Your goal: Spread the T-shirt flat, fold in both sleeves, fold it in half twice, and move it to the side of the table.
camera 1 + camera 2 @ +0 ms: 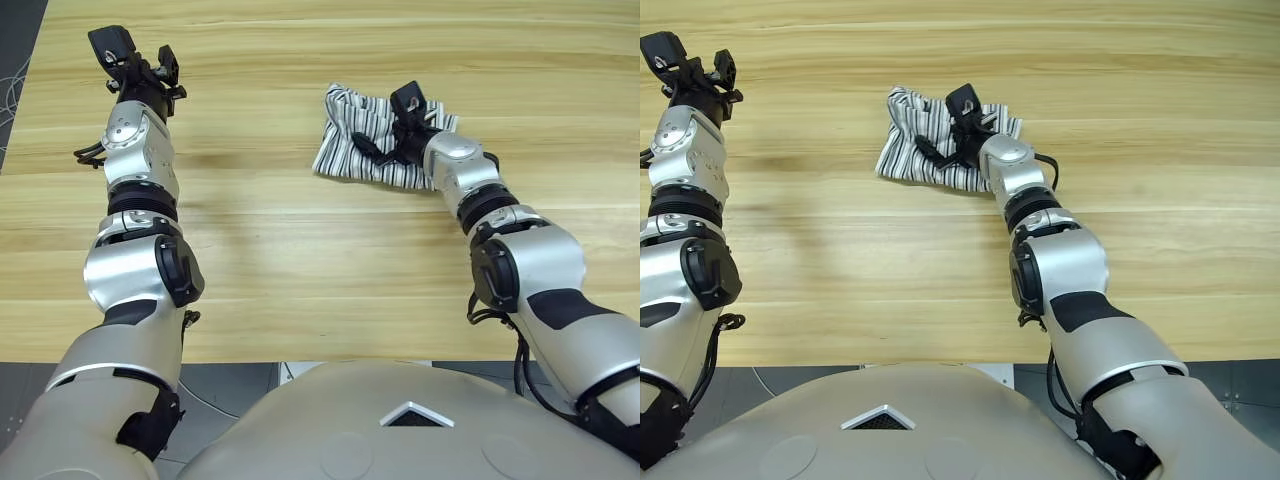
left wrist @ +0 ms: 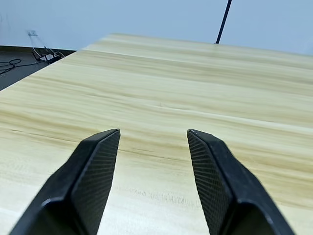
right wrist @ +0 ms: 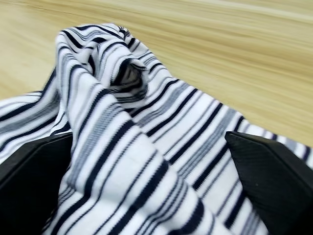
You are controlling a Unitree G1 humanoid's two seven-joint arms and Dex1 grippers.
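The T-shirt (image 1: pixel 345 150) is white with dark stripes. It lies as a small folded bundle on the wooden table (image 1: pixel 300 270), right of centre and towards the far side. My right gripper (image 1: pixel 392 145) rests on the bundle's right part, open. In the right wrist view its fingers (image 3: pixel 34 186) stand wide apart on either side of a raised hump of the striped T-shirt (image 3: pixel 146 132). My left gripper (image 1: pixel 140 62) is held over the table's far left part, well away from the shirt. It is open with nothing between its fingertips (image 2: pixel 100 161).
The table's left edge (image 1: pixel 30 80) runs close beside my left arm, with dark floor beyond it. Bare wood stretches between the two arms and along the near edge (image 1: pixel 330 355). Cables (image 2: pixel 46 56) lie on the floor past the table's far corner.
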